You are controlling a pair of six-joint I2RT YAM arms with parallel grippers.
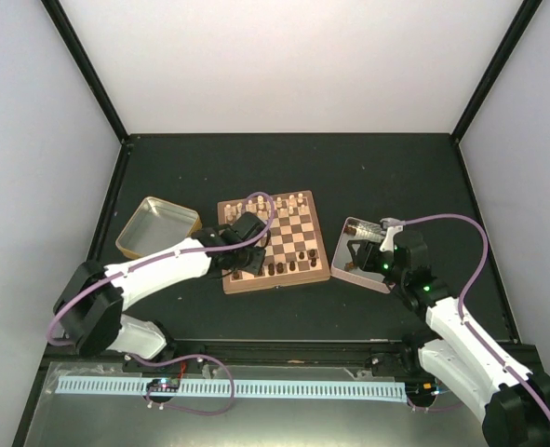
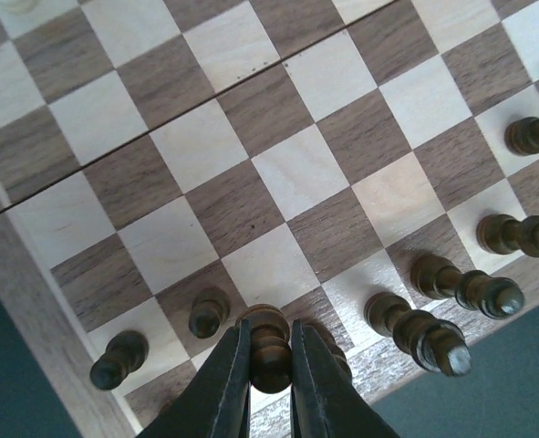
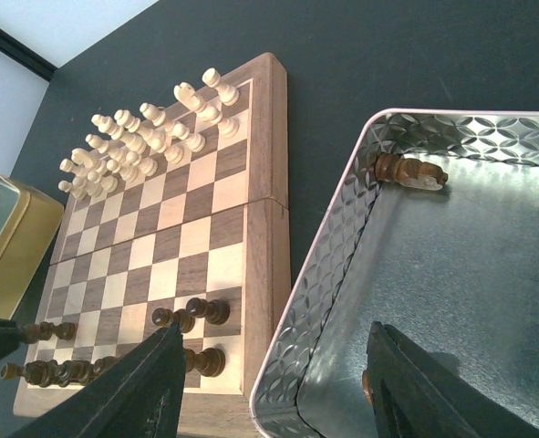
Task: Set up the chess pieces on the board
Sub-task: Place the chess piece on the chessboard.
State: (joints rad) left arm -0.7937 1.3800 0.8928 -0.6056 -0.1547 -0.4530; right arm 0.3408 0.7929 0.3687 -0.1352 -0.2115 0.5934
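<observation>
The board (image 1: pixel 288 228) lies mid-table. Cream chess pieces (image 3: pixel 141 137) fill its far rows, and dark chess pieces (image 2: pixel 438 283) stand along its near rows. My left gripper (image 2: pixel 270 327) is shut on a dark piece (image 2: pixel 270 360), held upright just over the near rows at the board's left side (image 1: pixel 247 259). My right gripper (image 3: pixel 274 356) is open and holds nothing. It hangs over the near-left corner of the pink-rimmed tray (image 3: pixel 328 274). One dark piece (image 3: pixel 406 171) lies in the tray's far corner. A brown bit of another shows beside my right finger (image 3: pixel 367 385).
A yellow-rimmed metal tin (image 1: pixel 156 226) sits left of the board on the dark table. The pink-rimmed tray (image 1: pixel 354 272) stands close to the board's right edge. A perforated white rail (image 1: pixel 228 386) runs along the near edge by the arm bases.
</observation>
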